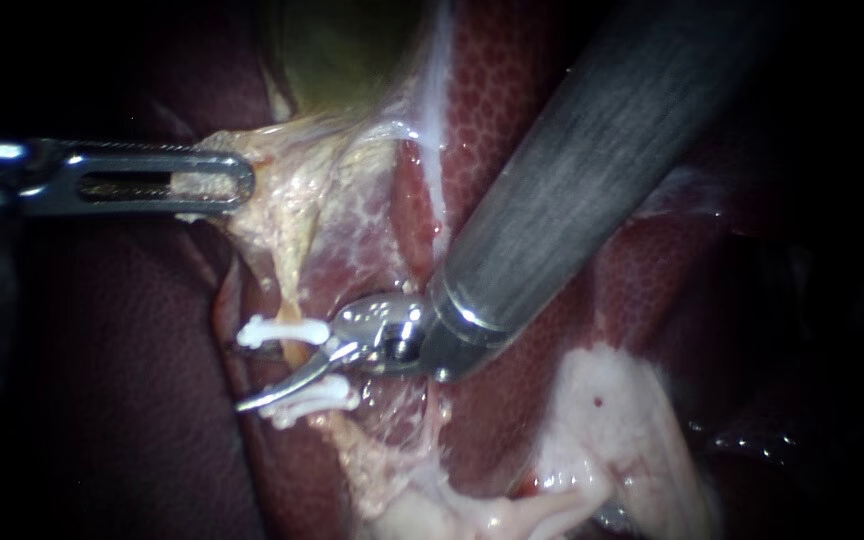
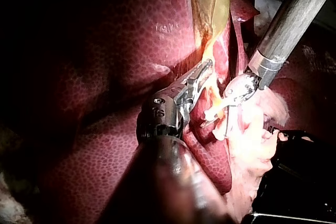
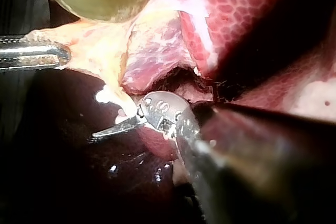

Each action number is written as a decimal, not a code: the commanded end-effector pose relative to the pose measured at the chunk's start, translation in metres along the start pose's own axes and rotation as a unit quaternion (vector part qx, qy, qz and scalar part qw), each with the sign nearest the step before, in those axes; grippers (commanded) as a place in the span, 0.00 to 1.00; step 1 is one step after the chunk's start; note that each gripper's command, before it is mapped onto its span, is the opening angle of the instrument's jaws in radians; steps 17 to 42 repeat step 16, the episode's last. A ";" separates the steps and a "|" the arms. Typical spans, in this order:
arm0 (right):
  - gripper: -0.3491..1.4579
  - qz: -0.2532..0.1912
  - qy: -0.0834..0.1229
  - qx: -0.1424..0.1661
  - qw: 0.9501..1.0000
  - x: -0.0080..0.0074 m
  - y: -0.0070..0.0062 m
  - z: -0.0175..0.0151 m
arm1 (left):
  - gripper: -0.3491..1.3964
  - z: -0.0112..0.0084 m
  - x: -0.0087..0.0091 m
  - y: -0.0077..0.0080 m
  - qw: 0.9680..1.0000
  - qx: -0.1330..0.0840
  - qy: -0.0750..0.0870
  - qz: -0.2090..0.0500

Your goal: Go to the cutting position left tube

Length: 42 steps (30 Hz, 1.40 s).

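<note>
The tube (image 1: 297, 352) is lying over the liver (image 1: 512, 90), below the gallbladder (image 1: 342, 50). It is being crossed by two white clips, an upper clip (image 1: 274, 330) and a lower clip (image 1: 317, 397). The right instrument (image 1: 272, 368) is being seen from the upper right, and its jaws are being held apart. The bare bit of tube between the clips is sitting in the gap. The top jaw is being partly hidden by the upper clip, so it cannot be told if the tube is being touched. The left instrument (image 1: 237, 182) is being seen from the left, and its jaws are being clamped on the pale tissue (image 1: 282, 210) beside the gallbladder, which is being stretched flat. The tube is looking thin, soft and wet, so it is being judged as slippery and easy to tear. It is likely being kept straight only by that stretch. The best place for it to be taken is being judged as the bare bit between the two clips, with the jaws set square across it. The clips are best being left alone, since a knock could be pushing one off. The cutting place is being judged as almost reached.
</note>
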<state>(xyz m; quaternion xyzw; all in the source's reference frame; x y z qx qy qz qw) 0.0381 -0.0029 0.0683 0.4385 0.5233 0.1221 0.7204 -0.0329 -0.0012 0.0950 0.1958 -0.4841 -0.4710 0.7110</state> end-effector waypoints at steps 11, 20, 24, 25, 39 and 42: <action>0.70 0.002 -0.001 0.000 1.000 -0.0003 0.0002 0.0001 | 0.00 0.0000 0.0000 0.0000 1.000 0.000 0.000 0.000; 0.71 0.002 -0.001 0.000 1.000 -0.0004 0.0002 0.0001 | 0.00 0.0000 0.0000 0.0000 1.000 0.000 0.000 0.000; 0.71 0.002 -0.001 0.000 1.000 -0.0004 0.0002 0.0001 | 0.00 0.0000 0.0000 0.0000 1.000 0.000 0.000 0.000; 0.71 0.002 -0.001 0.000 1.000 -0.0004 0.0002 0.0001 | 0.00 0.0000 0.0000 0.0000 1.000 0.000 0.000 0.000; 0.71 0.002 -0.001 0.000 1.000 -0.0004 0.0002 0.0001 | 0.00 0.0000 0.0000 0.0000 1.000 0.000 0.000 0.000; 0.71 0.002 -0.001 0.000 1.000 -0.0004 0.0002 0.0001 | 0.00 0.0000 0.0000 0.0000 1.000 0.000 0.000 0.000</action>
